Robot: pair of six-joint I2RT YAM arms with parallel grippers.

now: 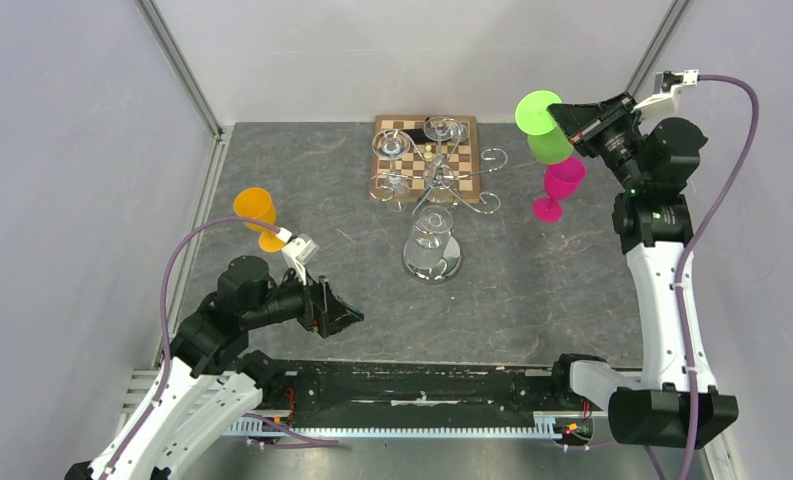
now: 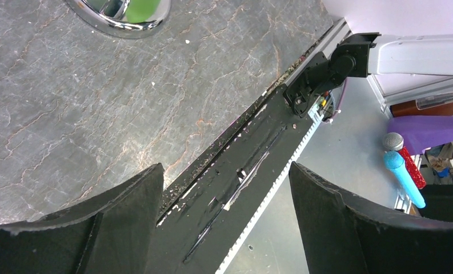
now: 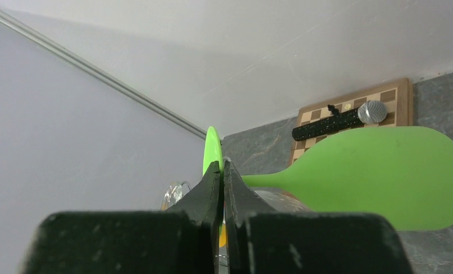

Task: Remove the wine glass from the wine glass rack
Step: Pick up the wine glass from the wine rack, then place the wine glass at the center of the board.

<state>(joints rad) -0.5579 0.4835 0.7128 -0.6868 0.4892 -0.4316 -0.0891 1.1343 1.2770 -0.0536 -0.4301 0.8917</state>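
The wine glass rack (image 1: 438,181) is a silver wire stand on a round mirrored base (image 1: 432,262) at the table's middle, with clear glasses hanging from its curled arms. My right gripper (image 1: 564,116) is raised at the back right, to the right of the rack and apart from it. It is shut on the flat foot of a green wine glass (image 1: 542,120). In the right wrist view the gripper (image 3: 221,165) pinches the green foot (image 3: 211,145), and the green bowl (image 3: 384,177) lies to the right. My left gripper (image 1: 347,318) is open and empty near the front left, and also shows in the left wrist view (image 2: 227,171).
A pink glass (image 1: 558,187) stands just below the green one. An orange glass (image 1: 257,214) stands at the left. A wooden chessboard (image 1: 402,135) lies behind the rack with a black microphone (image 3: 338,121) on it. The rack's base edge (image 2: 121,14) shows in the left wrist view.
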